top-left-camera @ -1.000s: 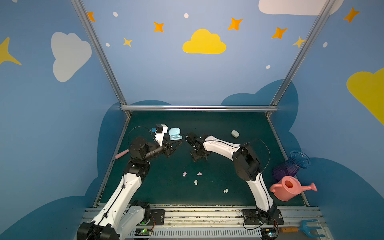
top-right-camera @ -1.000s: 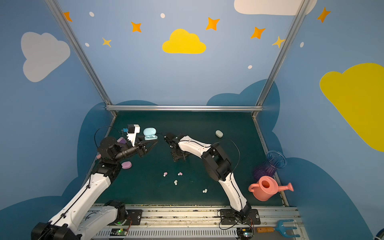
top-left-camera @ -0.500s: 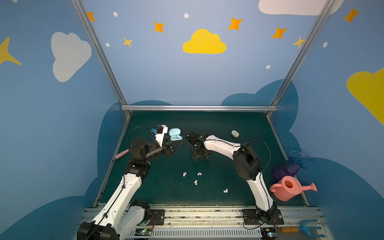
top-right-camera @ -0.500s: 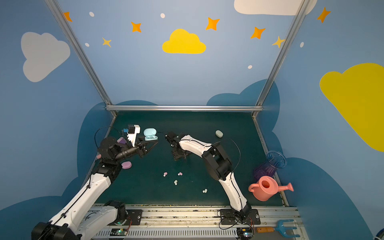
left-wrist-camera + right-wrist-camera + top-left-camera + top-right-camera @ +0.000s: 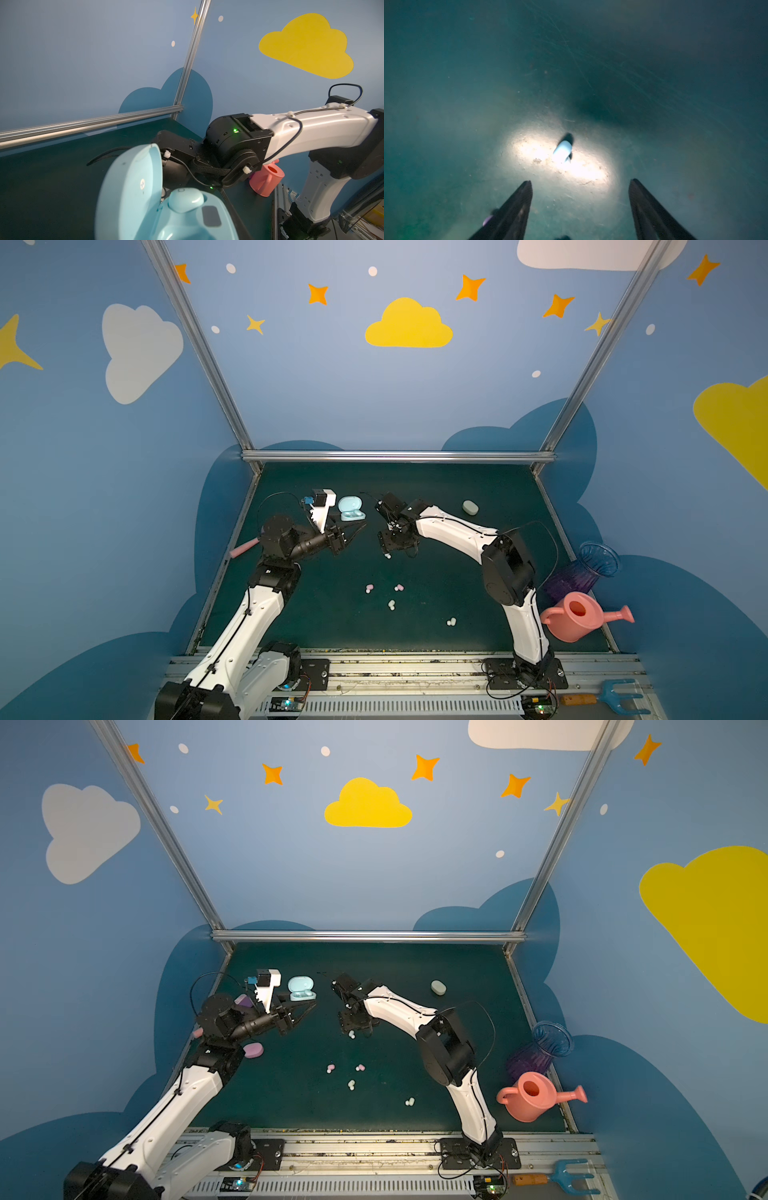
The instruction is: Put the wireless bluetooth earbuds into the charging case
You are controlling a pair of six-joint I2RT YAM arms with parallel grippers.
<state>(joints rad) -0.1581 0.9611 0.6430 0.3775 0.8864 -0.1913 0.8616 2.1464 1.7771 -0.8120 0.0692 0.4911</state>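
The pale blue charging case (image 5: 351,510) (image 5: 301,989) stands with its lid up at the back left. In the left wrist view the case (image 5: 133,187) fills the jaw area, with one blue earbud (image 5: 185,199) seated in it. My left gripper (image 5: 357,526) is at the case's base and looks shut on it; its fingers are hidden. My right gripper (image 5: 392,545) (image 5: 580,185) points down, open, just above a pale blue earbud (image 5: 562,152) (image 5: 387,556) lying on the mat ahead of its fingertips. Two pink earbuds (image 5: 369,588) (image 5: 399,587) and two whitish ones (image 5: 391,605) (image 5: 451,621) lie nearer the front.
A closed grey-mint case (image 5: 470,507) sits at the back right. A pink case (image 5: 253,1050) lies beside the left arm. A pink watering can (image 5: 575,616) and a purple vase (image 5: 582,572) stand at the right edge. The metal rail (image 5: 395,668) runs along the front.
The right gripper's jaws have narrowed a little while it hovers over the blue earbud. The left arm and the case have not moved.
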